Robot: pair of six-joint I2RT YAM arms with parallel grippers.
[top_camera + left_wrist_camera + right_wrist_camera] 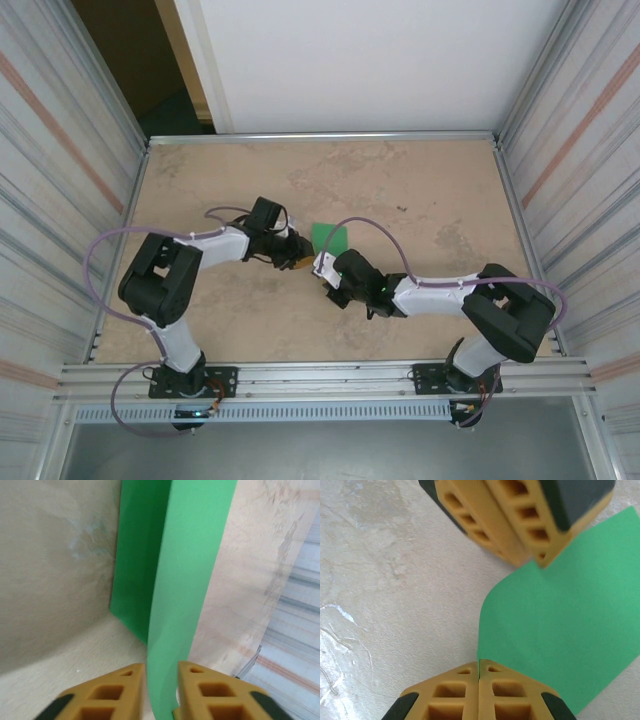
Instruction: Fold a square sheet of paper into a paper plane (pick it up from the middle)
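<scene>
The square sheet of paper is bright green and lies partly raised near the middle of the table. In the left wrist view the paper rises as a curved band and runs down between the fingers of my left gripper. Those fingers stand a little apart, wider than the thin sheet. In the right wrist view my right gripper is shut on the curled near edge of the paper. The left gripper hangs just beyond, at the sheet's left edge. From above, both grippers meet at the sheet's near-left corner.
The tan, mottled table is bounded by metal rails and corrugated side walls. Both arms reach inward from the near edge, elbows out to the sides. Cables loop above each arm.
</scene>
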